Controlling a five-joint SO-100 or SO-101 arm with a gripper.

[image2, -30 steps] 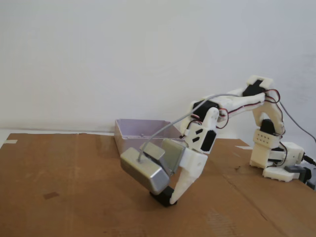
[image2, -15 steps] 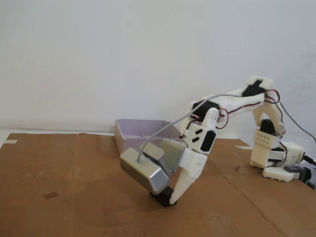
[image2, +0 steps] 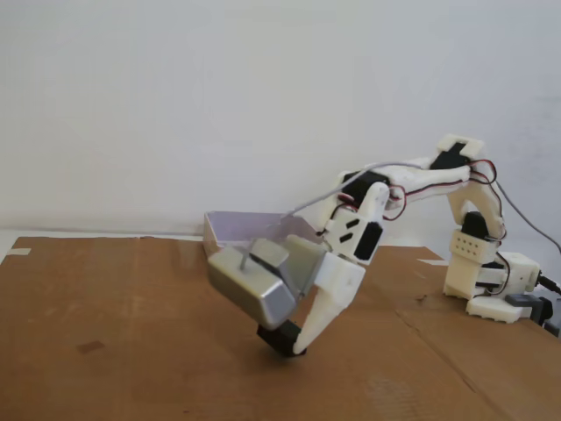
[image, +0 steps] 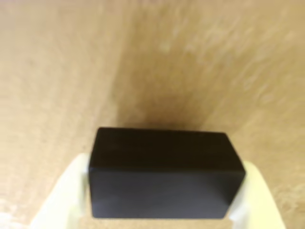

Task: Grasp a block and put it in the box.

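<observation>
The black block [image: 162, 171] fills the lower middle of the wrist view, clamped between my two white fingers [image: 66, 195]. My gripper [image: 162, 210] is shut on it. In the fixed view the block [image2: 276, 337] hangs just above the cardboard at the tip of the gripper [image2: 291, 345], which points down and to the left. The pale lavender-grey box [image2: 235, 227] stands behind the gripper near the wall, partly hidden by the arm's silver camera module [image2: 252, 289].
Brown cardboard [image2: 131, 333] covers the table, with a small dark mark [image2: 88, 347] at the left. The arm's white base [image2: 493, 285] with its cables sits at the right. A white wall closes off the back.
The arm has risen and swung slightly left, and the block has come up off the cardboard with the gripper still shut on it.
</observation>
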